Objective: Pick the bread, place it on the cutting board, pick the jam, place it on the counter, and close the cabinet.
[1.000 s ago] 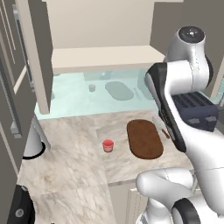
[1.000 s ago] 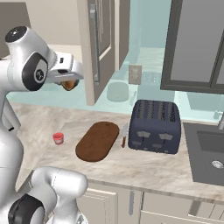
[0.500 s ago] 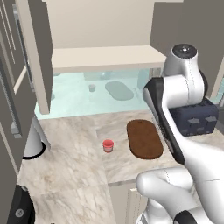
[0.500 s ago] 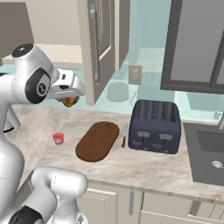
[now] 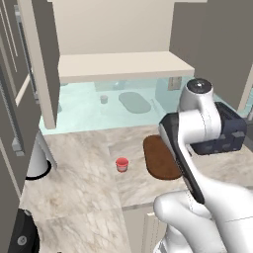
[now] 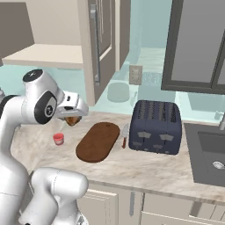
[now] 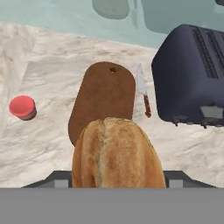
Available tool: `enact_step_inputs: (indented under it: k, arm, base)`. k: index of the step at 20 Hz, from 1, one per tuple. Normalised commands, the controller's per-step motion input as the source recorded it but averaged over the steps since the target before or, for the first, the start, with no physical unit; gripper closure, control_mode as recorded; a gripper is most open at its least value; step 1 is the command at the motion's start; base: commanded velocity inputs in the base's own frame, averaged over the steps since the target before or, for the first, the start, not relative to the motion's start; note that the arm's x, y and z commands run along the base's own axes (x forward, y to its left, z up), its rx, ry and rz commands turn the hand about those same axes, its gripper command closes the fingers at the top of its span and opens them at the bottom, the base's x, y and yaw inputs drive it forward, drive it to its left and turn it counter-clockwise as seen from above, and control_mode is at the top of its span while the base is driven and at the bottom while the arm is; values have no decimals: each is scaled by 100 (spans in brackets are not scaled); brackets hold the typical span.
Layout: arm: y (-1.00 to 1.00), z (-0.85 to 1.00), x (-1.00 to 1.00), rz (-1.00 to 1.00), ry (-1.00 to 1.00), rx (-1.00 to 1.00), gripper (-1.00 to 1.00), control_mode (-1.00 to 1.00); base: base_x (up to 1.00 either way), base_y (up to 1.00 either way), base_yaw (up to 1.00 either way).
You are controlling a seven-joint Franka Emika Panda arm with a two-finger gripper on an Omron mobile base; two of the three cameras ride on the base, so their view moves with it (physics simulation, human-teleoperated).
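The golden-brown crusty lump of bread is filling the near foreground of the hand view, and the gripper is holding it in the air; the fingers themselves are showing on either side of the loaf, and the bread is sitting pinched beneath the hand in the right base view, so they are closing on it. The load is hanging above the near end of the flat dark brown oval wooden cutting board, not touching it. The board is lying flat on the beige-grey marbled stone bench. To the board's left, well apart from it, the small squat red jam jar is standing upright on the bench. Just beside the board's right edge a small knife with a brown handle is lying, and beyond that the dark navy toaster is standing. Farther back, the pale teal glassy backsplash is running along the wall. Above it the beige-grey upper wall cabinet is standing open, its cream shelf exposed and its panelled door swung outward.
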Motion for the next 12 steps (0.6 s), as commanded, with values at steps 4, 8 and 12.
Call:
enact_step_inputs:
  k: [4,8,12]
  arm:
    - [0,-68,7,0,0,0,100,-100]
    - [0,-53,41,0,0,2,100,-100]
    - [0,-36,41,0,0,5,100,-100]
  base:
    - [0,0,0]
    - [0,0,0]
    - [0,0,0]
